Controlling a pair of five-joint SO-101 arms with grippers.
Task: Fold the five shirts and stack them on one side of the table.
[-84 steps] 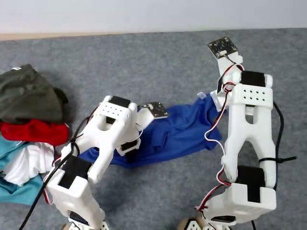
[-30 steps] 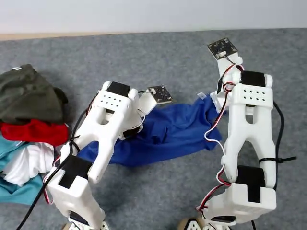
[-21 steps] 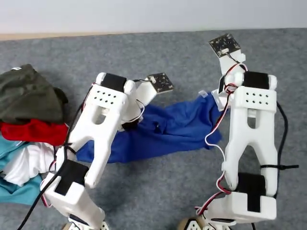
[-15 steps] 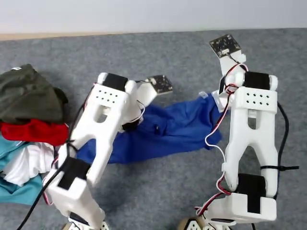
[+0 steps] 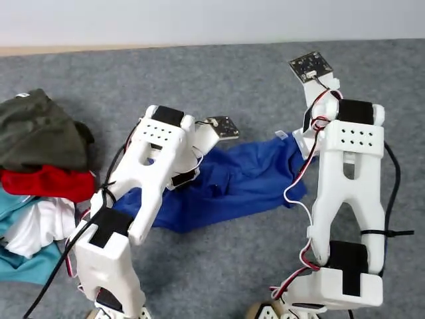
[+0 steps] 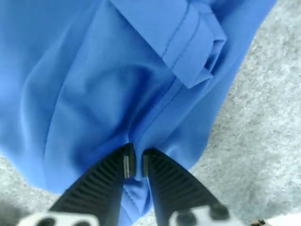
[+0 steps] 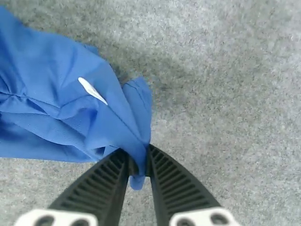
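High view: blue shirt (image 5: 246, 183) lies crumpled mid-tabletop (image 5: 219, 86), strung between my two arms. Left arm (image 5: 156, 159) sits over its left part, right arm (image 5: 345, 166) at its right end. There's a heap at the tabletop's left edge: olive shirt (image 5: 40, 133) on top, red shirt (image 5: 46, 183) under it, white shirt (image 5: 33, 226) and teal shirt (image 5: 20, 262) closer to the arm bases.

Left wrist view: left tool (image 6: 135, 165) is clamped on a fold of the blue shirt, with cloth pinched between the tips. I see a folded hem (image 6: 197, 42) farther out and grey tabletop past the fabric edge.

Right wrist view: right tool (image 7: 139, 165) is closed on a corner of the blue shirt, and a small tip of cloth pokes through between the fingers. A white tag (image 7: 92, 90) lies on the fabric near the grip.
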